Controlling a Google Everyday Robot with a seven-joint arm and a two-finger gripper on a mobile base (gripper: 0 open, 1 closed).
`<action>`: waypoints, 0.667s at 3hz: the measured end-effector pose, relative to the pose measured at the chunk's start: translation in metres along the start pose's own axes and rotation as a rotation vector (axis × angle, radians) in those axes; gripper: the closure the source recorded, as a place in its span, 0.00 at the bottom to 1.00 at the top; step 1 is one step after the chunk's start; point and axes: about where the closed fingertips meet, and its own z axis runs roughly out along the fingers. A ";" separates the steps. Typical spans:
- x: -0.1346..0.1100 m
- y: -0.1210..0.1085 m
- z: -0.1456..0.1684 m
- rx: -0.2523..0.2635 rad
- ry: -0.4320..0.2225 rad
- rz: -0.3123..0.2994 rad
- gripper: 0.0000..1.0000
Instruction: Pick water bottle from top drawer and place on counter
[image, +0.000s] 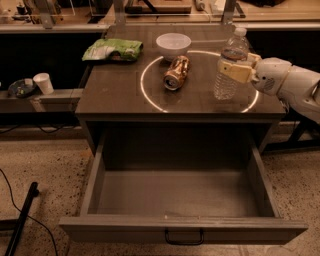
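the gripper (231, 70) reaches in from the right over the counter (115, 92), opening around the middle of the water bottle (229, 80). one tan finger (239, 72) lies across the bottle's near side; the other is hidden behind the clear plastic. the bottle stands upright between the fingers, its white cap above the gripper and its base below it, on the right arc of the white circle (144, 85). whether the base rests on the counter or hangs just over it cannot be made out. the white arm (292, 85) behind the gripper is cut off by the right edge of the view.

to the left of the gripper, inside the circle, a copper can (176, 73) lies on its side, apart from the bottle. further left and back sits a white bowl (173, 44), and beyond that, well away from the gripper, a green bag (113, 50) whose print is too blurred to read. below and in front of the gripper the top drawer (150, 231) is pulled open, and its floor shows nothing inside. the dark handle (184, 238) is fully in view just above the bottom edge. far left, off the counter, a white cup (44, 83) stands beside a dim round object that cannot be identified.
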 end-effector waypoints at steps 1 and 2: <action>0.000 0.000 0.000 0.000 0.000 0.000 0.35; 0.000 0.000 0.000 0.000 0.000 0.000 0.11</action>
